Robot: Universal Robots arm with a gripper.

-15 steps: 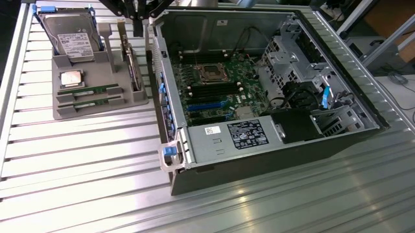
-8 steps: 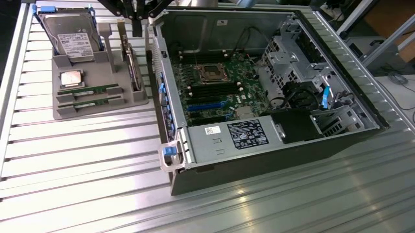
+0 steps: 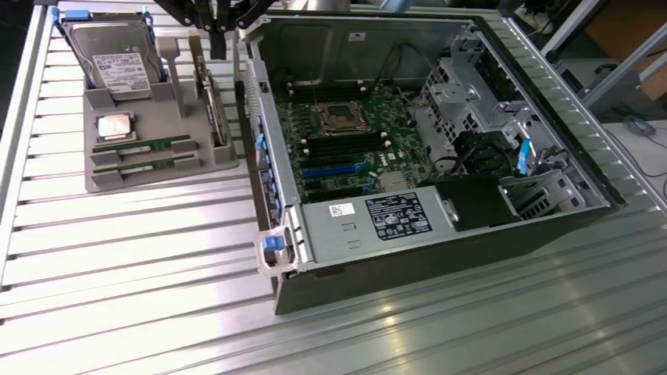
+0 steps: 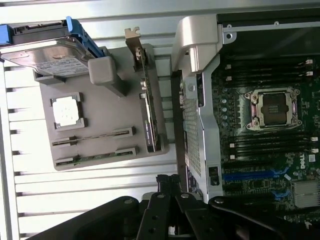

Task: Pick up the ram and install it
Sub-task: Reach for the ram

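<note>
Two ram sticks lie side by side in slots of a grey holder tray (image 3: 156, 176): one ram (image 3: 140, 145) (image 4: 93, 137) and its twin (image 3: 143, 165) (image 4: 95, 156), both thin green boards. My gripper (image 3: 215, 43) (image 4: 167, 181) hangs high above the tray's far edge, between the tray and the open computer case (image 3: 417, 258). Its black fingers are shut with nothing in them, well apart from both sticks. On the motherboard, black memory slots (image 3: 339, 146) (image 4: 270, 142) flank the processor socket (image 3: 339, 117) (image 4: 274, 109).
The tray also holds a hard drive (image 3: 112, 55) in a blue bracket, a silvery processor (image 3: 115, 125) and an upright expansion card (image 3: 214, 105). The case's raised side wall (image 3: 261, 148) stands between tray and motherboard. A power supply (image 3: 391, 219) fills the case's near end.
</note>
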